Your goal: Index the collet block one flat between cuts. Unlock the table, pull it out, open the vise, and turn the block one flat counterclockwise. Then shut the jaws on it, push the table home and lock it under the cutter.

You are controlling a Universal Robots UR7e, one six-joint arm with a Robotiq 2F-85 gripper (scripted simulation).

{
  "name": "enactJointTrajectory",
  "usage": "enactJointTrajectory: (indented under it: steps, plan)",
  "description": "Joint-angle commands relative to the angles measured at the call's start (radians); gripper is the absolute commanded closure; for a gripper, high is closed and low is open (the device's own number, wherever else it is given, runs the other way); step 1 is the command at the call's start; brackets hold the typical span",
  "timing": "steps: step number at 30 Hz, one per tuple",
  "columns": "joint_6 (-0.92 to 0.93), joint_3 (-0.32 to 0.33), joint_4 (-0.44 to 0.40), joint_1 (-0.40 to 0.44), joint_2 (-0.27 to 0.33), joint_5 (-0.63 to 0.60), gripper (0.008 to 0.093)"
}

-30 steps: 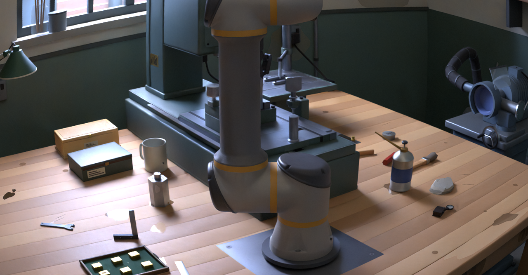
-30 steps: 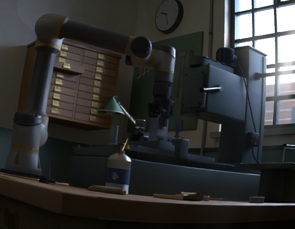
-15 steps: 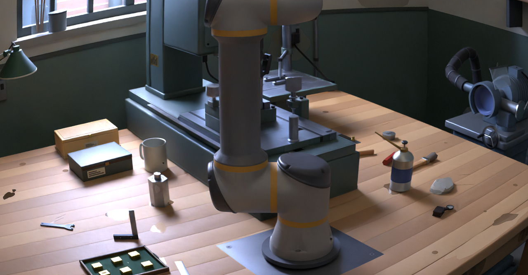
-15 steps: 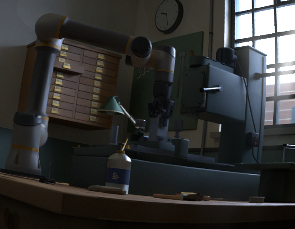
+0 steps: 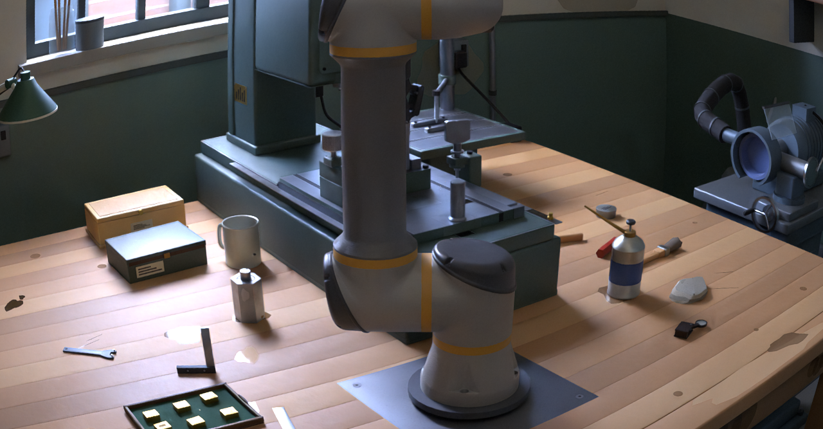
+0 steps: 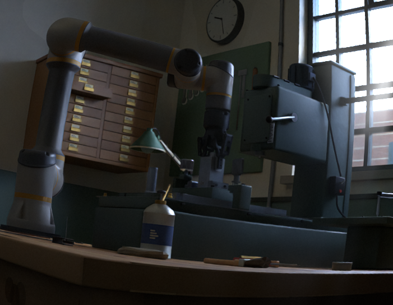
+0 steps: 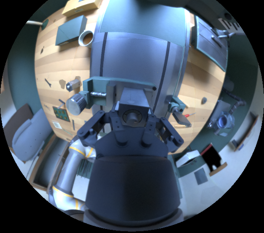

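Note:
My gripper [image 7: 133, 116] points straight down over the vise and grips the top of the collet block [image 7: 133, 106]. The block is a grey square-sided body with a round collet nose facing me. It stands upright between the vise jaws [image 6: 209, 174]. The vise's knurled knob [image 7: 75, 104] and screw [image 7: 98, 94] stick out to the left of the block. The grey slotted table [image 5: 437, 202] is pulled out from under the mill head [image 6: 281, 121]. A lock lever [image 7: 181, 116] sits at the table's right edge. In the side camera my arm hides the block.
The green mill column [image 5: 270, 52] stands behind the table. A white mug [image 5: 240, 241], two boxes [image 5: 144, 231] and a spare hex block [image 5: 247, 295] sit on the bench to the left. An oil bottle [image 5: 626, 259] and hand tools lie to the right.

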Motion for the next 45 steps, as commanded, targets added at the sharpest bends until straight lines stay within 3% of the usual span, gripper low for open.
enactJointTrajectory:
  steps: [1,40,45]
  plan:
    - [0.0,0.0,0.0,0.0,0.0,0.0,0.0874]
    - [0.0,0.0,0.0,0.0,0.0,0.0,0.0094]
    - [0.0,0.0,0.0,0.0,0.0,0.0,0.0084]
